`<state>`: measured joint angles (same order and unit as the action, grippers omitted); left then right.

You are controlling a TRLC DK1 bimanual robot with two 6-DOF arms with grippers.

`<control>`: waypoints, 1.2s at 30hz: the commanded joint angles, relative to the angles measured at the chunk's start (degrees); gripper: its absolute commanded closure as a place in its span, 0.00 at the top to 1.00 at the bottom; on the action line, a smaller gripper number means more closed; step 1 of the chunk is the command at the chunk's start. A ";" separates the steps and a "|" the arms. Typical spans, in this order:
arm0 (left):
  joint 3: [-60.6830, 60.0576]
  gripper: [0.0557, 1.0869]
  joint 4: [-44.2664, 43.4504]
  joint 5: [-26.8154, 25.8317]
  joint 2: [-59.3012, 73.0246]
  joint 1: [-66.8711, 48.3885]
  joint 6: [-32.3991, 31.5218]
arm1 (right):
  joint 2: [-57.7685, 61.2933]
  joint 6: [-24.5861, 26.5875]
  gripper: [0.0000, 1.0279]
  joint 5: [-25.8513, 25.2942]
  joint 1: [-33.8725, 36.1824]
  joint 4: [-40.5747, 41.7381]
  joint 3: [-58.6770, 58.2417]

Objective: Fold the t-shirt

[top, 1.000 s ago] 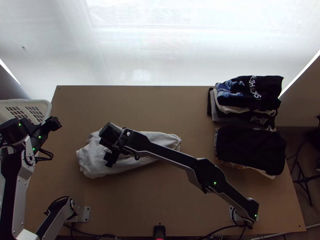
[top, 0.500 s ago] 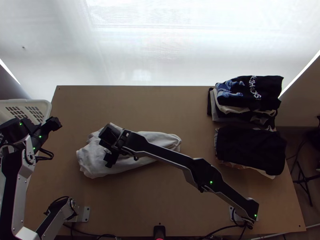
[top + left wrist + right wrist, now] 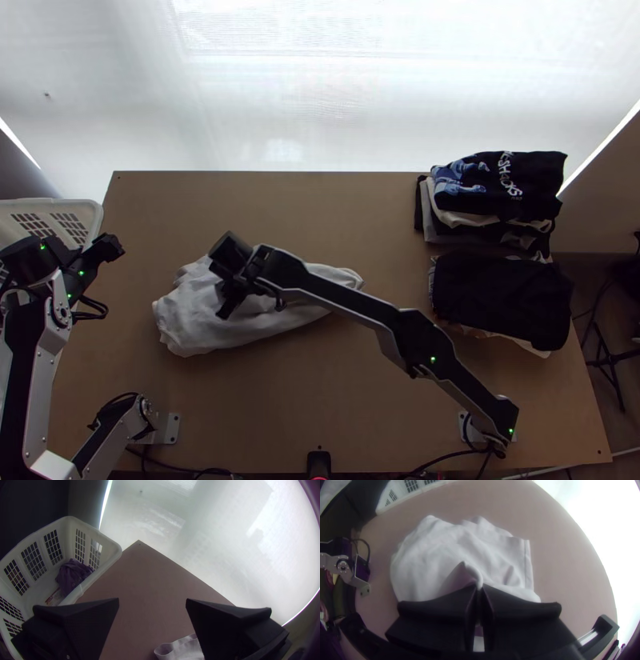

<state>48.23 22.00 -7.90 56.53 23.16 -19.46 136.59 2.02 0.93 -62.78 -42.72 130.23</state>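
Well — bunched t-shirt below, a ridge inside — right pincer.

Silver-grey links, black joints, green lights

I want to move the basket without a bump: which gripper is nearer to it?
Left. The left gripper hangs close beside the basket; the right gripper is farther off, pinching a fold of the shirt.

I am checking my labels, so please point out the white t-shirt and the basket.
White t-shirt (image 3: 431,551): right wrist view, on its wrinkled cloth.
Basket (image 3: 114,549): left wrist view, on its rim corner.
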 commanded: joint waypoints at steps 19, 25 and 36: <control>-0.50 0.95 -1.70 -0.18 5.34 -4.52 -1.28 | -38.07 -2.90 0.03 -0.05 24.73 -2.63 -25.91; -2.08 0.95 -2.22 -0.18 6.31 -6.11 -1.89 | -43.69 -2.90 0.03 0.04 30.00 -2.63 -31.71; -4.55 0.95 -2.58 -0.18 6.40 -6.19 -1.54 | -48.09 -2.81 0.03 -0.05 35.01 -2.63 -32.76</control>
<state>45.12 19.57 -8.10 62.74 17.19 -21.23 91.42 -1.04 0.95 -31.20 -45.41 98.78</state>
